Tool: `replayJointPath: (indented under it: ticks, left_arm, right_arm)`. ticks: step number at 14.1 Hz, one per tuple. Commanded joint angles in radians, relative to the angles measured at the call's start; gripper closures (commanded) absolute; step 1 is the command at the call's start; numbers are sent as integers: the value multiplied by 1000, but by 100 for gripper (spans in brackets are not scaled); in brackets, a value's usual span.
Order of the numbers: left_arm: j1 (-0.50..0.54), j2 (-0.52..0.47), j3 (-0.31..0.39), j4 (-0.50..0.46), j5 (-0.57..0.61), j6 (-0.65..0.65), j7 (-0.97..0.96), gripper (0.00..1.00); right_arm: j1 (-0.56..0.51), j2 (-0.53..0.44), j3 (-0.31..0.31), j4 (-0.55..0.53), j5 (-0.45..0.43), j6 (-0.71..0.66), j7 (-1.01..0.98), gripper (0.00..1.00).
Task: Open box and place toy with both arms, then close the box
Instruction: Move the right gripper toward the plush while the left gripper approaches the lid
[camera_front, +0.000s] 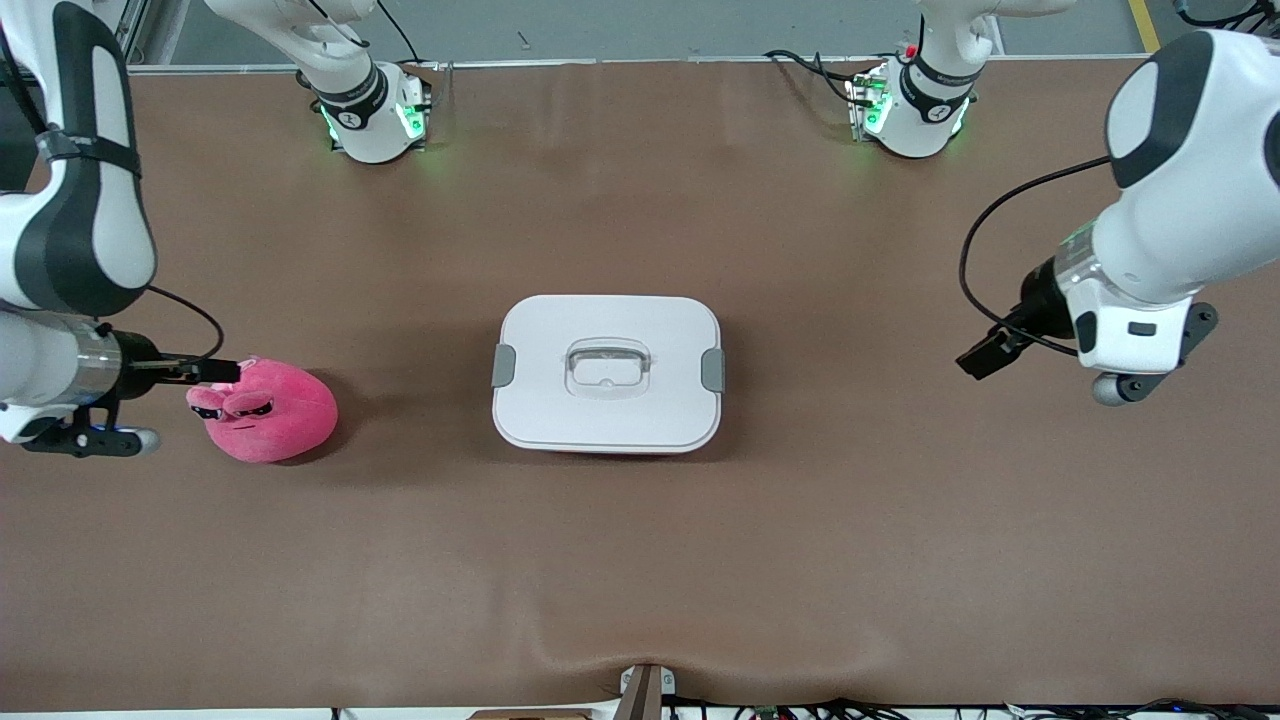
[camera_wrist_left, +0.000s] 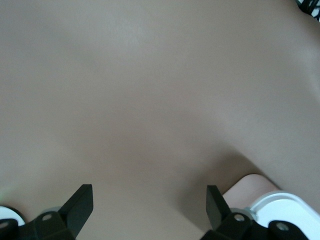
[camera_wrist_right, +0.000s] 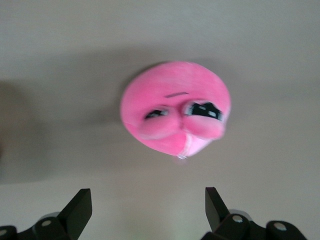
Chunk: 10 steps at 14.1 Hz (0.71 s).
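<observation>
I see the brown table (camera_front: 640, 560) with wide bare cloth on every side of the box (camera_front: 607, 373), which sits mid-table, white lid on, grey clips at both ends. The toy (camera_front: 265, 410) lies well apart from it toward the right arm's end. My right gripper (camera_wrist_right: 147, 212) hangs above the table just beside the toy, jaws spread, its body partly cut off in the front view. My left gripper (camera_wrist_left: 150, 210) hovers over bare cloth at the left arm's end, jaws spread, empty.
</observation>
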Motion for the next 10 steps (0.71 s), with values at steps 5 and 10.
replayJointPath:
  ticks: [5,10]
  left_arm:
    - [-120,57,3,24,-11,93,-310,0]
    - [-207,96,5,26,-9,168,-505,0]
  right_arm:
    - [-54,-2,11,-82,12,75,-184,0]
    - [-22,-126,11,-299,-14,310,-405,0]
